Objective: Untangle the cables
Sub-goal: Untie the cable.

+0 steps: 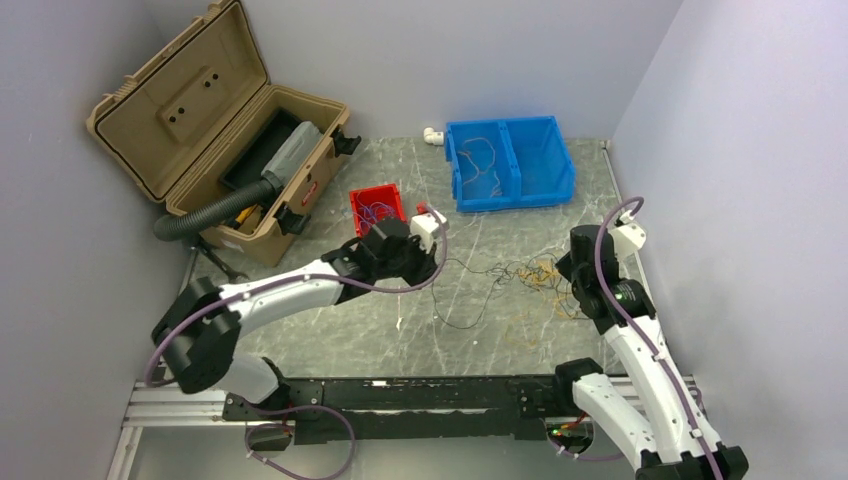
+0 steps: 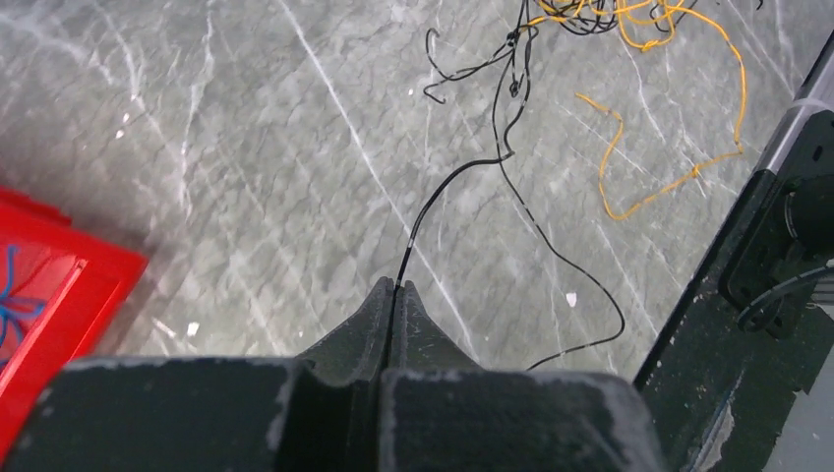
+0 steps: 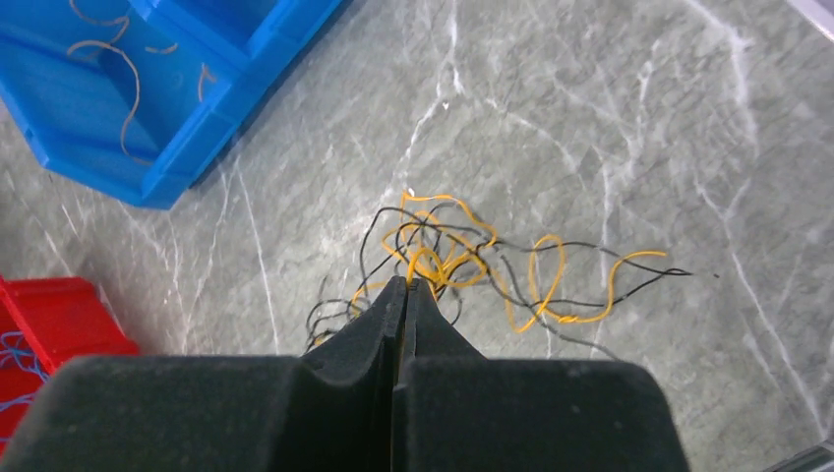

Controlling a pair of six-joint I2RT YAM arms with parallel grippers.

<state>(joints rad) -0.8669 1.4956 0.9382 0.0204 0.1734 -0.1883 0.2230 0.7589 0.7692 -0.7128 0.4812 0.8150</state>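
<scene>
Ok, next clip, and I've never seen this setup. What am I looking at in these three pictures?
Two white robot arms are bolted at the near edge of a grey table. The wide picture looks down from above and behind them. The other two come from cameras on each wrist, so the black wedges at the bottom are that arm's jaws. On the table lies a tangle of thin orange and black wires, with a red bin, a blue bin and an open tan case farther back. The left arm has its jaws shut on one black wire; the right arm has its jaws shut at the tangle's edge, apparently pinching a strand.
</scene>
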